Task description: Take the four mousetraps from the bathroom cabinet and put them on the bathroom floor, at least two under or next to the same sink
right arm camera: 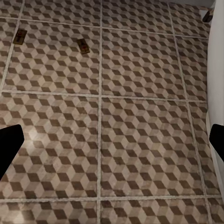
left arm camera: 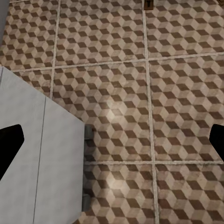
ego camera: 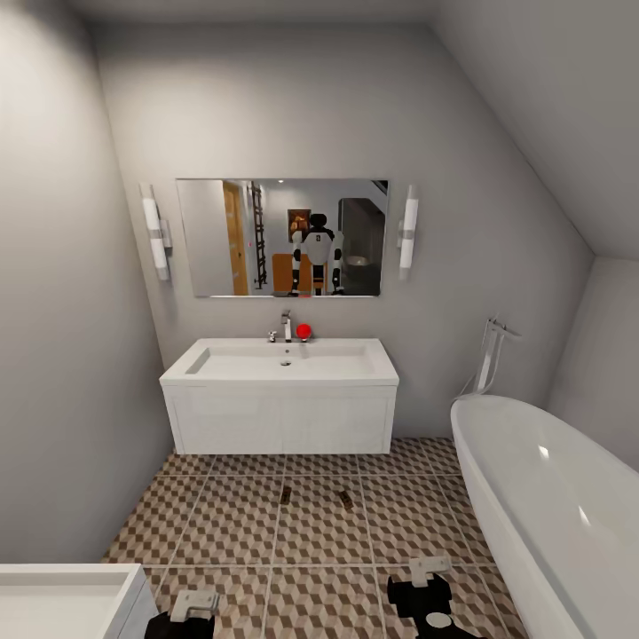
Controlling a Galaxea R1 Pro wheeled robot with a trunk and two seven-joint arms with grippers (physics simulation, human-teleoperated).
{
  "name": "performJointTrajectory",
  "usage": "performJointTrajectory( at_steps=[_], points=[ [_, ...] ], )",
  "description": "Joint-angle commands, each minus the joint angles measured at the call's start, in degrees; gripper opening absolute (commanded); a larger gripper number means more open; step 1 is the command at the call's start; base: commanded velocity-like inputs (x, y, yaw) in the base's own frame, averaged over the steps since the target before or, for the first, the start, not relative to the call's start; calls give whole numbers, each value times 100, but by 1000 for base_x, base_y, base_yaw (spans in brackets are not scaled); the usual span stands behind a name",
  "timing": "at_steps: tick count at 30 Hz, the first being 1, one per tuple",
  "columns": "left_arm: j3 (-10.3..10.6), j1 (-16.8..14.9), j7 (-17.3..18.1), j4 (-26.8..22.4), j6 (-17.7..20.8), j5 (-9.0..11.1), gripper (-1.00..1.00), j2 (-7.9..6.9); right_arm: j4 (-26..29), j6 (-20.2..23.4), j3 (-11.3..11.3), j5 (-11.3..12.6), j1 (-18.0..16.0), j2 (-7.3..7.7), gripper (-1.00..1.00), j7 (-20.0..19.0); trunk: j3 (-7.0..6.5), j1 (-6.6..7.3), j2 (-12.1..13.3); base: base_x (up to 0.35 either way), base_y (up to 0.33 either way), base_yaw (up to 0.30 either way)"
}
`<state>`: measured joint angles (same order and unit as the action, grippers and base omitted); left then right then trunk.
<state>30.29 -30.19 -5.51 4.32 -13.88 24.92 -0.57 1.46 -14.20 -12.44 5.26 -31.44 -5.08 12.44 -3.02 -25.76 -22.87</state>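
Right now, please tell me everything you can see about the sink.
The sink is a wide white rectangular block hung on the grey wall below the mirror, clear of the bathroom floor. Its top holds a shallow basin with a drain; a chrome tap and small red ball stand at its back edge. Two mousetraps lie on the tiles before it.

Two mousetraps (ego camera: 286,494) (ego camera: 345,500), small brown boards, lie flat and a little apart on the cube-patterned bathroom floor (ego camera: 231,532), just in front of the white wall-hung sink (ego camera: 280,390).
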Motion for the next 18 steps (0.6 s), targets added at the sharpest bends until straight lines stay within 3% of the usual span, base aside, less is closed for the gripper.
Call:
performJointTrajectory(
  at_steps=[1,18],
  points=[
    [48,-4,-2,17,-27,39,100,4,-7,-21,-48,55,-2,-2,100,14,3,-2,-4,0,0,0],
    [55,2,5,18,-27,39,100,12,-10,-22,-48,52,-2,-11,100,19,3,-2,-4,0,0,0]
  ],
)
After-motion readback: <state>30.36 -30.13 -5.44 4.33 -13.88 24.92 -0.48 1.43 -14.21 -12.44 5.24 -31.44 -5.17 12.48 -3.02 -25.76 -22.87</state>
